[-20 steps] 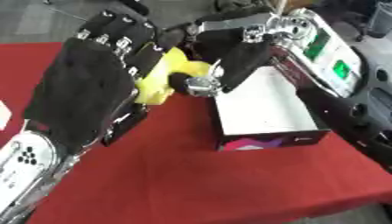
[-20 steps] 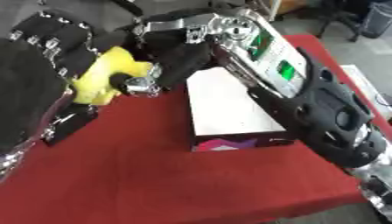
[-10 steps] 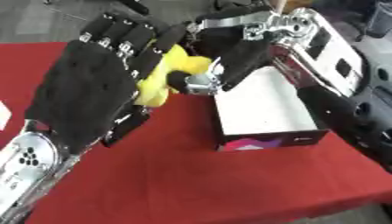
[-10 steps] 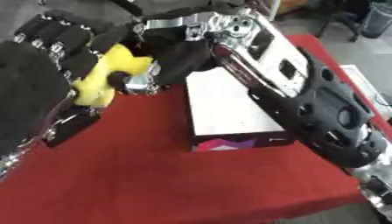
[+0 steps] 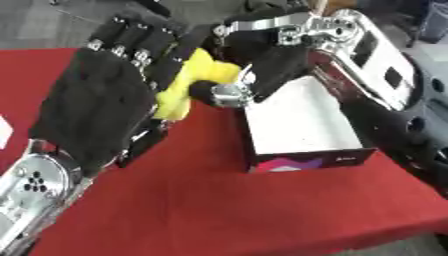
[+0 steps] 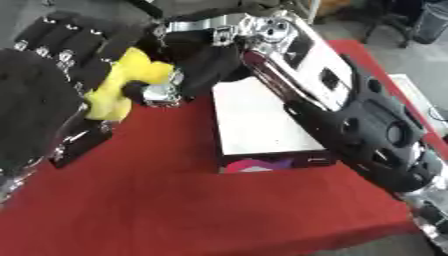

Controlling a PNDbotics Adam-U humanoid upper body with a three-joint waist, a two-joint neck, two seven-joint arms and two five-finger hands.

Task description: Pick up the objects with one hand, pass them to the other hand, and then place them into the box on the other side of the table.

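Over the red tablecloth (image 5: 219, 200), the left hand (image 5: 96, 105) curls round a soft yellow chunky object (image 5: 188, 85); the right hand (image 5: 262, 65) pinches its near side, above the white open box (image 5: 297, 122).

I seem to be working in a lab or demo space, not a home. My table (image 5: 219, 210) is draped in a plain red cloth, like a trial bench. Beyond its far edge lies a bare grey floor (image 5: 52, 22). At the upper right of the right eye view stands a grey bin (image 6: 431, 22), and dark legs of furniture (image 6: 385, 25) show near it, perhaps a chair.
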